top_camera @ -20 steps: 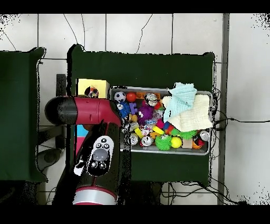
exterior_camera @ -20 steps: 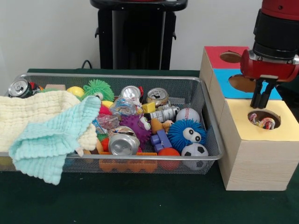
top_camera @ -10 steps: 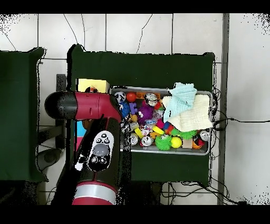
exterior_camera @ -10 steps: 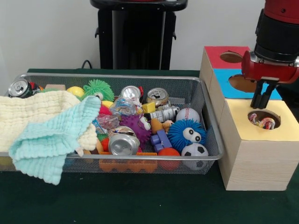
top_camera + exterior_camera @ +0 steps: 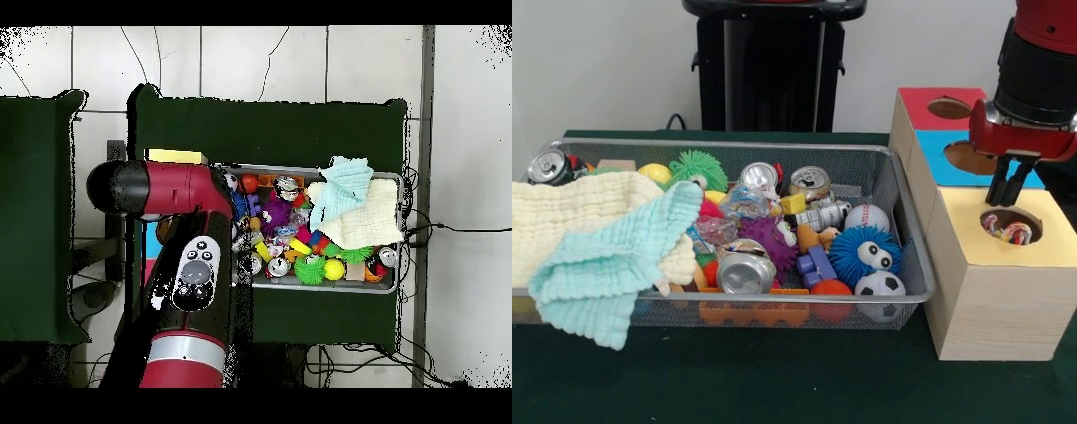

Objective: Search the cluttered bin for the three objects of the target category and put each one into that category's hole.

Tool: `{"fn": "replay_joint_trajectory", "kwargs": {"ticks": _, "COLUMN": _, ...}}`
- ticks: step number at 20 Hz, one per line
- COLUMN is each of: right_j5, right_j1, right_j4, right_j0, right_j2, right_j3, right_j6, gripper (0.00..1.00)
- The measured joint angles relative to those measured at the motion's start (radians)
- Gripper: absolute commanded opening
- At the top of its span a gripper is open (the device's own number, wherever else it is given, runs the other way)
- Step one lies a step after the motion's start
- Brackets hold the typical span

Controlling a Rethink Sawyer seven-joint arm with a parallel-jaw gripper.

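Note:
The wire mesh bin (image 5: 724,144) stands left of the boxes, full of toys, and also shows in the overhead view (image 5: 320,288). My gripper (image 5: 1000,200) hangs shut and empty just above the round hole (image 5: 1027,218) of the yellow-topped box (image 5: 967,221). Two confetti-spotted wrapper wads lie inside that hole. Two more crinkly spotted wads (image 5: 746,201) (image 5: 715,231) lie in the bin's middle among the toys. In the overhead view my arm (image 5: 190,280) hides the gripper and most of the yellow box (image 5: 178,156).
The blue-topped box (image 5: 934,166) and the red-topped box (image 5: 916,102) stand behind the yellow one. Silver cans (image 5: 743,272) (image 5: 810,183) (image 5: 547,166), fuzzy balls (image 5: 865,252) and a cream and mint cloth (image 5: 600,234) fill the bin. The black pedestal (image 5: 768,66) stands behind it.
My gripper has stayed in place above the yellow box's hole in the front view. In the overhead view my arm has swung over the yellow box. The wads stay in the hole.

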Motion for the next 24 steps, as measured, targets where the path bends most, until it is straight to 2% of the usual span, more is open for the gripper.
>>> {"fn": "replay_joint_trajectory", "kwargs": {"ticks": 7, "right_j5": 0.046, "right_j1": 0.005, "right_j4": 0.000, "right_j0": -0.025, "right_j2": 0.024, "right_j3": -0.019, "right_j6": 0.000, "gripper": 0.00}}
{"fn": "replay_joint_trajectory", "kwargs": {"ticks": 24, "right_j5": 0.043, "right_j1": 0.003, "right_j4": -0.003, "right_j0": -0.027, "right_j2": 0.027, "right_j3": -0.020, "right_j6": 0.000, "gripper": 0.00}}
